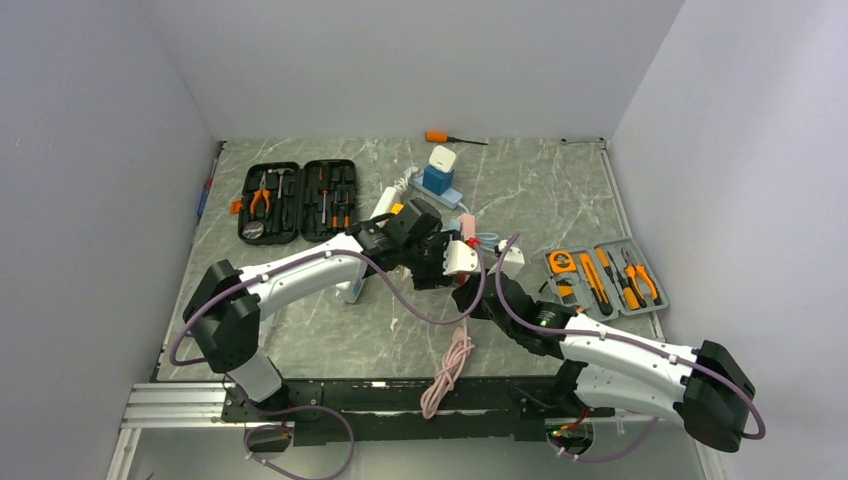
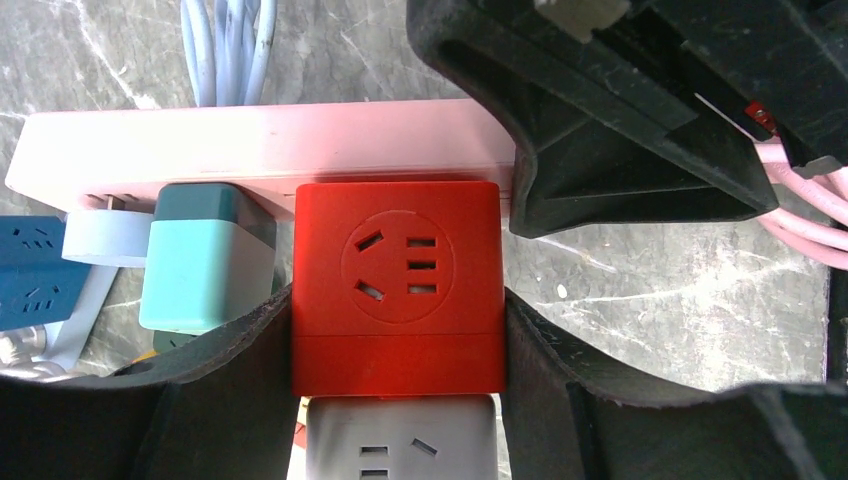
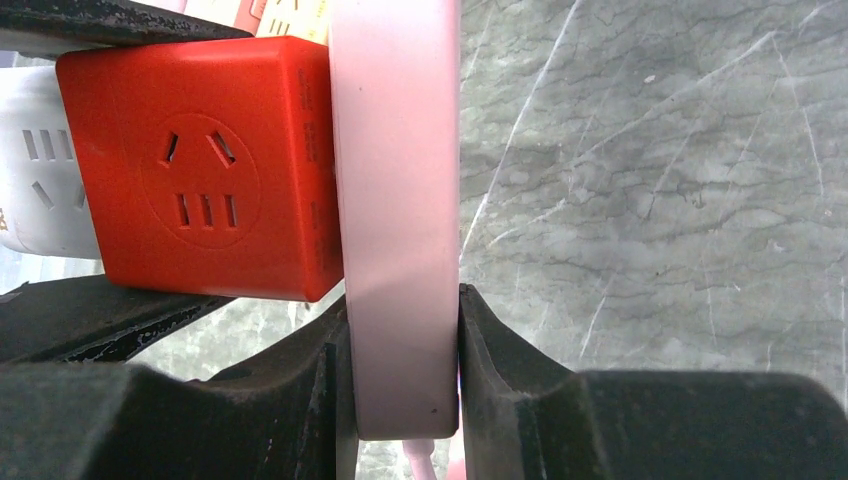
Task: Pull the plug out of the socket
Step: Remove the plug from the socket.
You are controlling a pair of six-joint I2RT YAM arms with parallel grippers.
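The plug is a red cube adapter (image 2: 397, 270) seated against the face of the pink socket strip (image 2: 250, 140). My left gripper (image 2: 397, 340) is shut on the red plug, one finger pressed on each side. A grey-white cube (image 2: 400, 440) is stacked on the plug's outer end. In the right wrist view the red plug (image 3: 200, 170) sits flush against the pink strip (image 3: 397, 200), and my right gripper (image 3: 400, 340) is shut on the strip's end. From above, the left gripper (image 1: 440, 255) and right gripper (image 1: 475, 290) meet at mid-table.
A teal adapter (image 2: 205, 255) sits on the same strip beside the plug, and a blue one on a separate light-blue strip. A black tool case (image 1: 298, 200) lies at left, a grey one (image 1: 605, 275) at right. A pink cable (image 1: 450, 370) trails toward the near edge.
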